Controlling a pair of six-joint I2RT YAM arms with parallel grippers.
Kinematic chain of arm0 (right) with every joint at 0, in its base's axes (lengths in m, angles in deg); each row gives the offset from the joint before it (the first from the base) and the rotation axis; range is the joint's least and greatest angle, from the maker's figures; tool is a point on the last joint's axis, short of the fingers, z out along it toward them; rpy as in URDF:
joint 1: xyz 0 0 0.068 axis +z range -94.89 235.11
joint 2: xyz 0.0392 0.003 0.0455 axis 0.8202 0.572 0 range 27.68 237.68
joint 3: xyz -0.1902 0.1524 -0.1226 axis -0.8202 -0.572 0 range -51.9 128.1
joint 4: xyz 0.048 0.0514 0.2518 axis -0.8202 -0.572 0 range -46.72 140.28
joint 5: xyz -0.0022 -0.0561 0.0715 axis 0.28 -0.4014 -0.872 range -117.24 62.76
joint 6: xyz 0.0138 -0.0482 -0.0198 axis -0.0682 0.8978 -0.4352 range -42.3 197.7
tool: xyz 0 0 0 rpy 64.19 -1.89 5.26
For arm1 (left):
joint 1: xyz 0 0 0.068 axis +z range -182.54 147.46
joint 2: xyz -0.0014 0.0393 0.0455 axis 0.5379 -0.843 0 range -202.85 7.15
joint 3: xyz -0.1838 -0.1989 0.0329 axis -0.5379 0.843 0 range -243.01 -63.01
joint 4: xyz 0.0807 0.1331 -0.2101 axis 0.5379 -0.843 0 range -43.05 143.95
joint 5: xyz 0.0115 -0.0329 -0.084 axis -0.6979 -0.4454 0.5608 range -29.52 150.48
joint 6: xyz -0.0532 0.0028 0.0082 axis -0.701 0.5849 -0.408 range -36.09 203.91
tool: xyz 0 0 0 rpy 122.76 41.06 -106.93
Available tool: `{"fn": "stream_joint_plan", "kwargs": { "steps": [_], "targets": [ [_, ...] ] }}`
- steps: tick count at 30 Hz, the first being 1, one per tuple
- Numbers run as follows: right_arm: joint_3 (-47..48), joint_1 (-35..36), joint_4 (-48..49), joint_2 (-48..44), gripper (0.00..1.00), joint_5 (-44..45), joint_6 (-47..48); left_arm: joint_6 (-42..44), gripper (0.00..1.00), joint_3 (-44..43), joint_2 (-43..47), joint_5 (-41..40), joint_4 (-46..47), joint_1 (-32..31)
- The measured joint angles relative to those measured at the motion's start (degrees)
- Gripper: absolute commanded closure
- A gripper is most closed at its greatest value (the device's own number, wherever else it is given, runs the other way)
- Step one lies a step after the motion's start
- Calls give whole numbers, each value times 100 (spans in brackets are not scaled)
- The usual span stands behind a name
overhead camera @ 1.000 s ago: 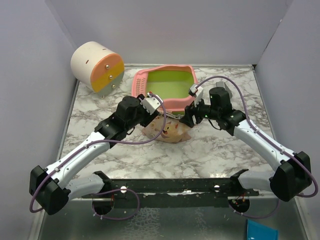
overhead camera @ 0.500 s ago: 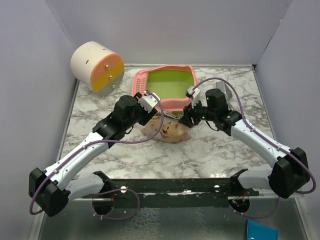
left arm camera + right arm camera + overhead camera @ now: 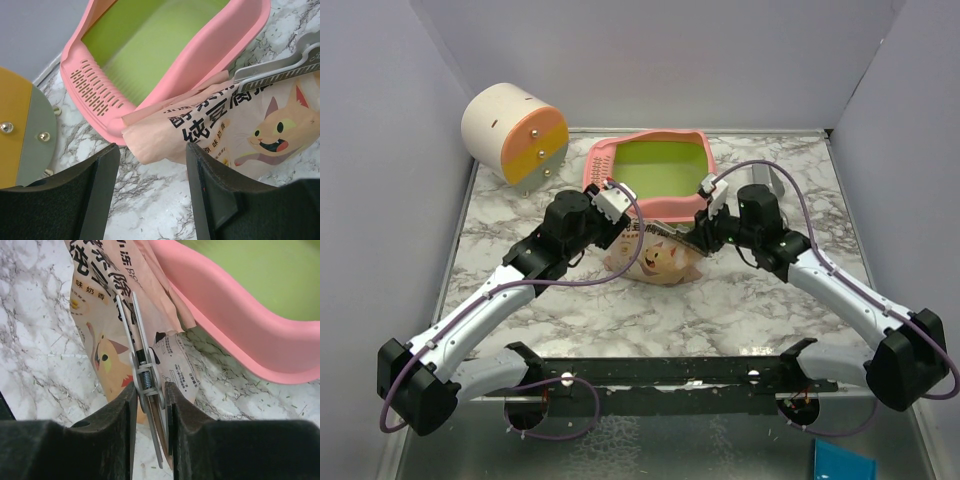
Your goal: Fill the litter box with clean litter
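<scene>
The litter box (image 3: 662, 209) is pink with a bare lime-green basin and stands at the back middle of the table; it also shows in both wrist views (image 3: 200, 55) (image 3: 225, 335). No clean litter shows in it. A beige pouch with a cartoon cat (image 3: 655, 258) (image 3: 240, 125) (image 3: 95, 305) leans against its near wall. A grey spring clip (image 3: 145, 370) (image 3: 280, 72) runs along the pouch's top. My right gripper (image 3: 149, 390) (image 3: 692, 238) is shut on that clip. Beside the pouch's left corner, my left gripper (image 3: 152, 155) (image 3: 623, 214) is open over bare marble, holding nothing.
A cream-and-orange cylinder (image 3: 515, 132) (image 3: 20, 130) lies at the back left. A grey object (image 3: 776, 178) sits partly hidden behind the right arm. White walls close in the table on three sides. A blue item (image 3: 843, 462) lies below the table's front edge.
My right gripper has closed from open onto the grey clip. The pouch's top stands higher against the box. The left arm crept forward slightly, still open.
</scene>
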State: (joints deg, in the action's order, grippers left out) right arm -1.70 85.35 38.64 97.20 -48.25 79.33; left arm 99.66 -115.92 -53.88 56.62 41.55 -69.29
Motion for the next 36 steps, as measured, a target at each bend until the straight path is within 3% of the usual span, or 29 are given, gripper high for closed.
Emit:
{"fn": "stream_joint_plan", "kwargs": {
  "steps": [7, 14, 17, 21, 26, 29, 36],
  "targets": [
    [-280, 35, 221, -667, 99, 444, -225, -42, 43, 28, 2, 2, 26, 7],
    [-343, 35, 393, -1545, 99, 1934, -570, -129, 40, 33, 2, -7, 59, 61],
    [-234, 33, 195, -1290, 99, 2942, -879, -251, 40, 33, 2, -26, 122, 160],
    [-186, -133, -122, -522, 99, 3611, -1427, -647, 40, 17, -35, 2, 160, 660],
    [-1023, -1305, -125, -470, 99, 3211, -2107, -1257, 40, -61, -319, 144, 153, 1473],
    [-1353, -2446, -98, -680, 99, 2787, -2409, -1576, 40, -114, -476, 286, 162, 1622],
    [-1886, -3869, 463, -918, 99, 1851, -2844, -2124, 40, -306, -752, 693, 179, 1921]
  ]
}}
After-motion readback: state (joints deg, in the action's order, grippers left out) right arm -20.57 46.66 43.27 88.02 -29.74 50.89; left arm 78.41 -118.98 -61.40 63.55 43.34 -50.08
